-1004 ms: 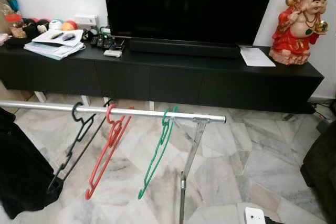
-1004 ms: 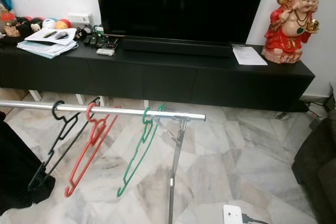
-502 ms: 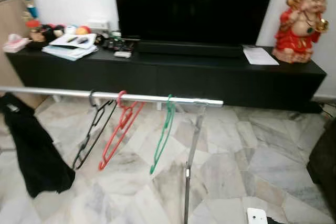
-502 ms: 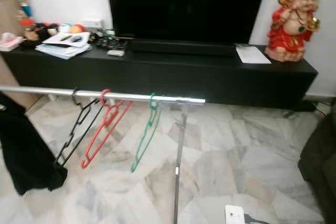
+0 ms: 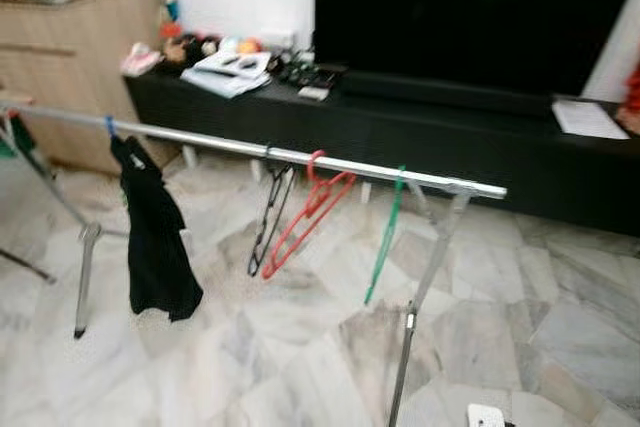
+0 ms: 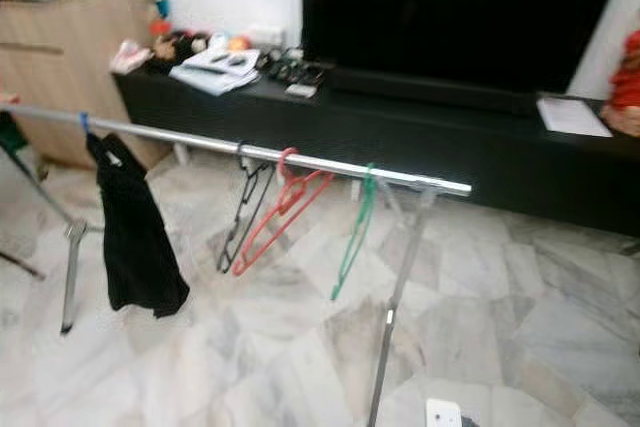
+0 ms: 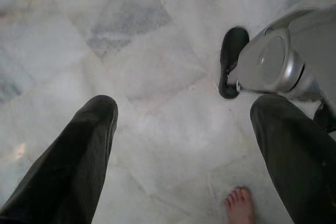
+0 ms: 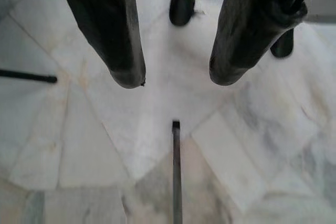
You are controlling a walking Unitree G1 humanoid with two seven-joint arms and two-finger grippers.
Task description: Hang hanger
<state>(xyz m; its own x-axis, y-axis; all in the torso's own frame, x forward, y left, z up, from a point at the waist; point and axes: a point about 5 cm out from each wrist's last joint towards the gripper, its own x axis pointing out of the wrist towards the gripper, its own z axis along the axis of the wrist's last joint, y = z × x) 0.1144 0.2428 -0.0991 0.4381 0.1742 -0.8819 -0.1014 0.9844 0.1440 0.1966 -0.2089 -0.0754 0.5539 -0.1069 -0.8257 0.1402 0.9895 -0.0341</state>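
Both empty: left end effector (image 7: 181, 124), right end effector (image 8: 176, 77) spread wide.

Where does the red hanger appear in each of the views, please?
Left eye view: red hanger on the rail, middle of picture.
Right eye view: red hanger, slightly further left.
Wrist views: marble floor instead.
Shared landmark: green hanger, next along the rail on its right.

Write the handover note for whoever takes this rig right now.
Left gripper: open, empty, pointing down at the marble floor; a person's bare toes are close by.
Right gripper: open, empty, also hanging over the floor.
Rail: black hanger, red hanger and green hanger hang on it, with a black garment further towards the robot's left.
Left to do: neither gripper holds a hanger; check whether any remain to hang.
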